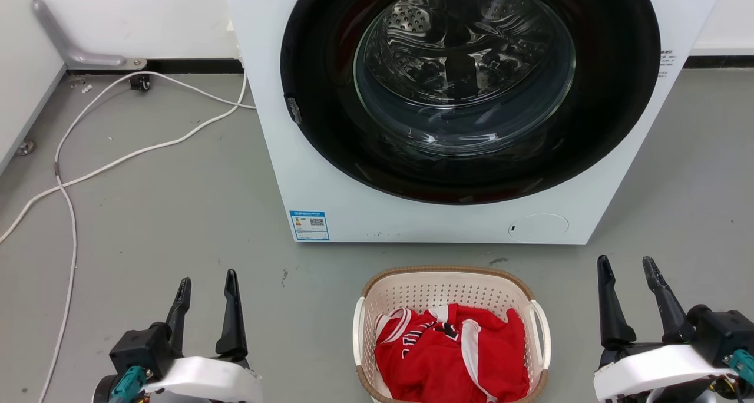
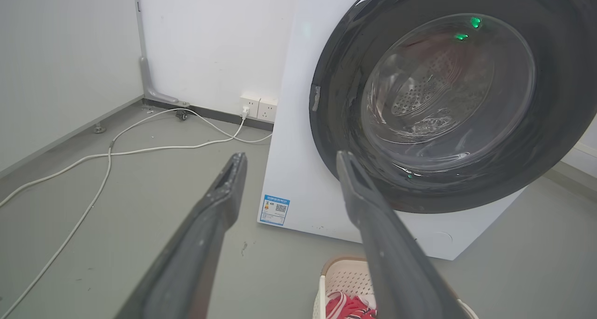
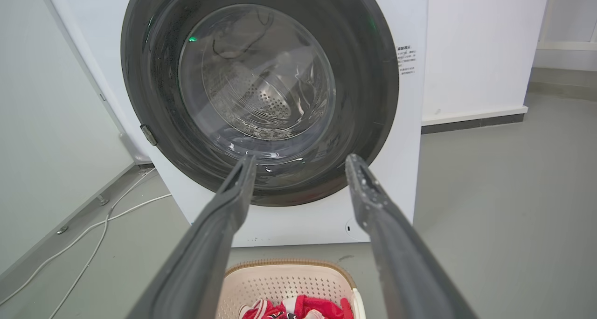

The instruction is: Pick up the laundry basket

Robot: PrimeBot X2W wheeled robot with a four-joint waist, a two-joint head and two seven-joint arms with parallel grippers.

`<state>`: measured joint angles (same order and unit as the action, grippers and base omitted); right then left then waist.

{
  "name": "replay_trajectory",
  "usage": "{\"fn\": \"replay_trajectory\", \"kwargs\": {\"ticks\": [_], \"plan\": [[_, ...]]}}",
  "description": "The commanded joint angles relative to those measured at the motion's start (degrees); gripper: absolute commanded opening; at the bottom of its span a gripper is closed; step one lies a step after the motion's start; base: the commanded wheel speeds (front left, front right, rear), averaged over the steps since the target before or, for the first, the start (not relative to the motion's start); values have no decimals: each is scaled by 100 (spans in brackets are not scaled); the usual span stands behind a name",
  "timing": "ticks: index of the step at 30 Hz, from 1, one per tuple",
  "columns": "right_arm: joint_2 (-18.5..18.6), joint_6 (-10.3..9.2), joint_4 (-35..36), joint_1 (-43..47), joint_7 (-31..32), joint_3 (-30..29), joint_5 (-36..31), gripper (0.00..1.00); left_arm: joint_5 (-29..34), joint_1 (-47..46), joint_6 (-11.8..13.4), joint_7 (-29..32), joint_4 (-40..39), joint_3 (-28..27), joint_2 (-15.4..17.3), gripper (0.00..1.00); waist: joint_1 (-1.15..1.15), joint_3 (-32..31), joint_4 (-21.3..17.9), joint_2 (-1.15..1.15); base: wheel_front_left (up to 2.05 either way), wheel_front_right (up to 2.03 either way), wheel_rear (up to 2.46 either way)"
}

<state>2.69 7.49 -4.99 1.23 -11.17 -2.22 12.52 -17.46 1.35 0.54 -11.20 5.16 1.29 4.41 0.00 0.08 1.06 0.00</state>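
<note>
Left gripper (image 1: 208, 276) and right gripper (image 1: 625, 259) are spread and empty, flanking the cream perforated plastic laundry basket (image 1: 424, 290) with a brown woven rim. It sits on the grey floor (image 1: 177, 214) before the white front-loading washing machine (image 1: 277, 155) and holds a crumpled red-and-white garment (image 1: 453, 356). Its loop handles face left and right; its long axis is unclear.

Cropped by the head view's bottom edge: near end of cream-white perforated plastic laundry basket (image 1: 439, 289). Hidden beneath crumpled red-and-white garment (image 1: 430, 356): basket floor.
</note>
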Motion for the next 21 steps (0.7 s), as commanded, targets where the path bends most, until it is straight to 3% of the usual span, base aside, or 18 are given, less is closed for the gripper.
{"fn": "replay_trajectory", "kwargs": {"ticks": [1, 21], "plan": [[25, 0, 72, 36, -49, 21, -127, 100, 141, 33, 20, -43, -44, -8, -1, 100, 0, -1, 0, 0, 0, 0, 0], [30, 0, 165, 126, -301, 57, -1137, 100, 1177, 156, 29, -296, -126, -78, -60, 100, 0, -11, 35, 0, 0, 0, 0]]}}
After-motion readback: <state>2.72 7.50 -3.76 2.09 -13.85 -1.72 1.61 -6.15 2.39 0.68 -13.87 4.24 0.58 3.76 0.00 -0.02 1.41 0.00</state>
